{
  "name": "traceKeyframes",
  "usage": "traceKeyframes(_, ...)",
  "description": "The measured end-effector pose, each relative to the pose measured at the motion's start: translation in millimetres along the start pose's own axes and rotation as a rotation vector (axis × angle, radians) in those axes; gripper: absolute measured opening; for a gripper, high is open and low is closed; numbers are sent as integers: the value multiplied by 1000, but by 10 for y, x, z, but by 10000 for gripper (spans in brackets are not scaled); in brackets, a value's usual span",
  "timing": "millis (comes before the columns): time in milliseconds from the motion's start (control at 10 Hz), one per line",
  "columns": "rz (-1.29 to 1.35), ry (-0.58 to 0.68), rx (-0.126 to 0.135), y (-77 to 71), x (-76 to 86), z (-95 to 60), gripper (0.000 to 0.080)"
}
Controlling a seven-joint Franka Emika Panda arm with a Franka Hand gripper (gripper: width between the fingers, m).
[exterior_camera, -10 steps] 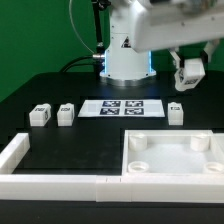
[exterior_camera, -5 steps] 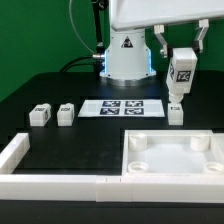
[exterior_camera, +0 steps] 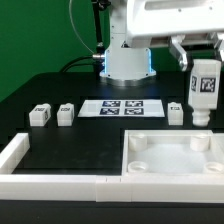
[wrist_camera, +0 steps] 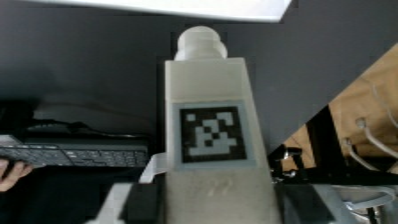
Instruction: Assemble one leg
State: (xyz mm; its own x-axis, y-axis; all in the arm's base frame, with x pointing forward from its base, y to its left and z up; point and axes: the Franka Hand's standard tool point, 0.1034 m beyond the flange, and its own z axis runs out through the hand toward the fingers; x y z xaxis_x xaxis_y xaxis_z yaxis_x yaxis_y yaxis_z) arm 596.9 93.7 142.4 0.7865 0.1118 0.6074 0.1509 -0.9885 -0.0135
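Note:
My gripper (exterior_camera: 203, 62) is shut on a white leg (exterior_camera: 204, 89) and holds it upright in the air at the exterior view's right, tag facing the camera, peg end down, above the far right part of the large white panel (exterior_camera: 172, 152). In the wrist view the held leg (wrist_camera: 214, 120) fills the middle, with its tag toward the camera and the dark pads (wrist_camera: 143, 200) pressed on both its sides. Three other legs lie on the table: two at the exterior view's left (exterior_camera: 40, 116) (exterior_camera: 66, 114) and one (exterior_camera: 176, 113) just right of the marker board.
The marker board (exterior_camera: 122, 108) lies flat in the middle before the arm's base (exterior_camera: 127, 62). A white rim wall (exterior_camera: 55, 181) runs along the front and up the exterior view's left. The panel has round corner sockets (exterior_camera: 139, 143).
The gripper has carried the leg toward the exterior view's right; the leg has turned from tilted to upright with its tag facing the camera.

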Motion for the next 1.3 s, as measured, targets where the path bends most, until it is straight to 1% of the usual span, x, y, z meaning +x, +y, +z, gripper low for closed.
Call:
traceKeyframes(100, -1, 13, -2, 7, 58, -40, 294)
traceKeyframes(200, -1, 5, -1, 6, 22, -22, 294)
traceKeyframes(400, -1, 2, -1, 6, 9, -14, 294)
traceKeyframes(500, -7, -9, 0, 17, -46, 37, 294)
traceKeyframes(600, -5, -12, 9, -24, 1, 112, 294)
traceKeyframes(700, -5, 3, 14, -61, 107, 169, 294)
traceKeyframes(800, -3, 7, 16, -68, 141, 213, 294)
traceKeyframes(1100, -1, 3, 21, -96, 137, 334, 294)
traceKeyframes(1300, -1, -7, 24, -115, 77, 389, 294)
